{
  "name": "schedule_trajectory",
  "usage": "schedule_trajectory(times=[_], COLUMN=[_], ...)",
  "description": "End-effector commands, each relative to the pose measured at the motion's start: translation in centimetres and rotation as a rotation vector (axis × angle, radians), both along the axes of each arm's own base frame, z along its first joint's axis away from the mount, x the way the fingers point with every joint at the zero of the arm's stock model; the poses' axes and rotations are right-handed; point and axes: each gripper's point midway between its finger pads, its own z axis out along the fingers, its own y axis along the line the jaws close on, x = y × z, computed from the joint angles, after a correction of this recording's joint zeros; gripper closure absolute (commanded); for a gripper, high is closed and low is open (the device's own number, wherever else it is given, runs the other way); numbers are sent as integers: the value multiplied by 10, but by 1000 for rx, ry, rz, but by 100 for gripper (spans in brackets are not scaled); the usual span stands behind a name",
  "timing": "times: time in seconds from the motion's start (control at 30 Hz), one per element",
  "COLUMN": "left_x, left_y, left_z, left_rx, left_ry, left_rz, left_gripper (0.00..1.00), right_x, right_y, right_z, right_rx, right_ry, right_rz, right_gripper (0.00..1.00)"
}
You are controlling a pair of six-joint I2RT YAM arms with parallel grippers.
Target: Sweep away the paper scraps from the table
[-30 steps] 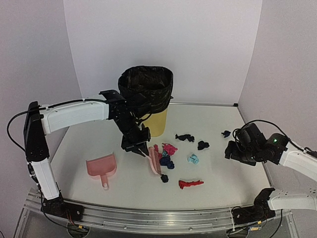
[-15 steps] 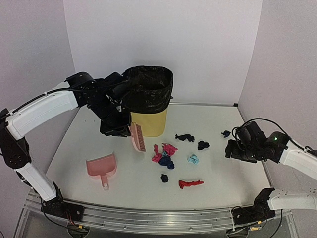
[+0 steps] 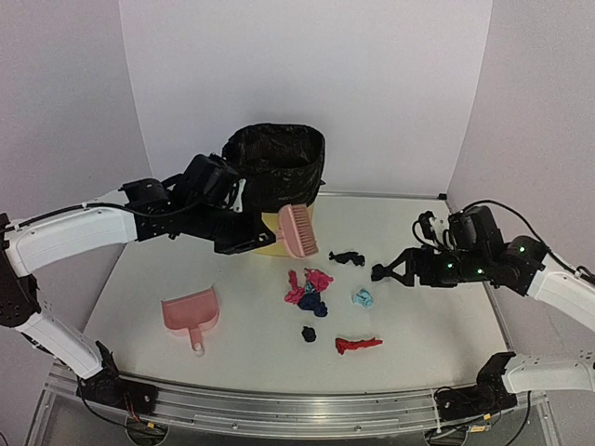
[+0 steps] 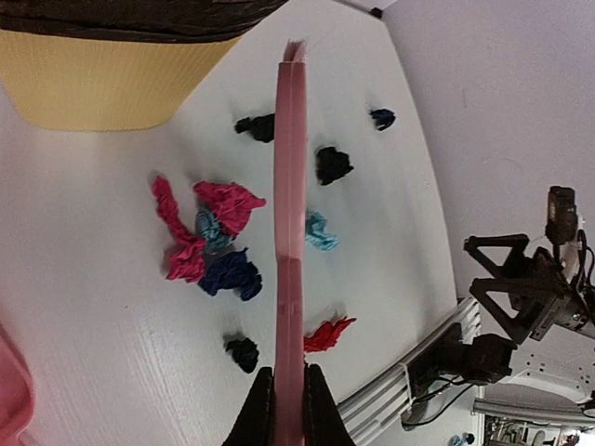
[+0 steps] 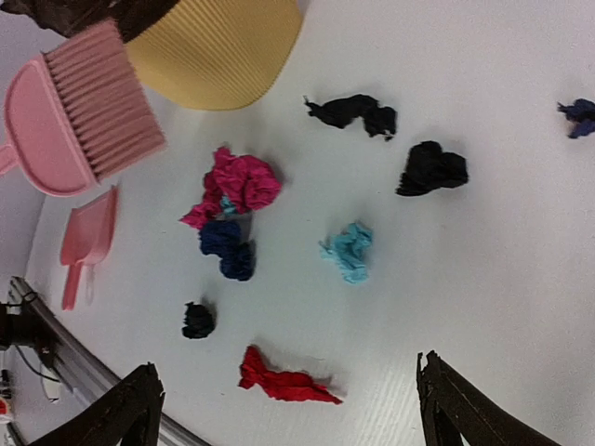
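Pink dustpan (image 3: 191,314) lies unheld front-left of the lined yellow bin (image 3: 275,167); paper scraps (image 3: 311,295) dot the table (image 3: 242,346) in front and right of it. Left gripper (image 3: 249,240) clenches the pink brush (image 3: 297,230) aloft beside the bin; right gripper (image 3: 394,269) hangs spread, empty. A hard stroke could scatter wads past the loose pan.

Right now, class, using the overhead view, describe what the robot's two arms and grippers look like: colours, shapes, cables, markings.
The left arm and right arm have smooth white shells over long links, with black blocky joints. Thin black cables loop along them. The left gripper and right gripper are black, each with two slim fingers. A small green light glows on the right arm.
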Motion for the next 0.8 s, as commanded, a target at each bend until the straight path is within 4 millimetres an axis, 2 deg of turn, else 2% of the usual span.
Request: schedule_trajectory(times=[0.0, 0.1, 0.3, 0.57, 0.7, 0.77], left_x=[-5, -20, -49, -39, -41, -43], left_y=[-28, -44, -74, -83, -87, -92], left_z=[85, 96, 116, 124, 130, 129], left_rx=[-391, -470, -643, -745, -788, -794], left_ry=[-230, -279, -319, -337, -357, -356], left_rz=[-76, -141, -276, -216, -226, -241], left_gripper=[100, 100, 100, 100, 100, 100], right_x=[-12, -12, -10, -5, 10, 22], right_y=[58, 67, 73, 66, 58, 54], right_z=[54, 67, 90, 126, 146, 145], right_rx=[404, 515, 693, 785, 846, 861], right_ry=[-31, -51, -114, -275, -345, -333], right_rz=[186, 207, 208, 196, 107, 29], right_gripper=[8, 8, 8, 9, 13, 17])
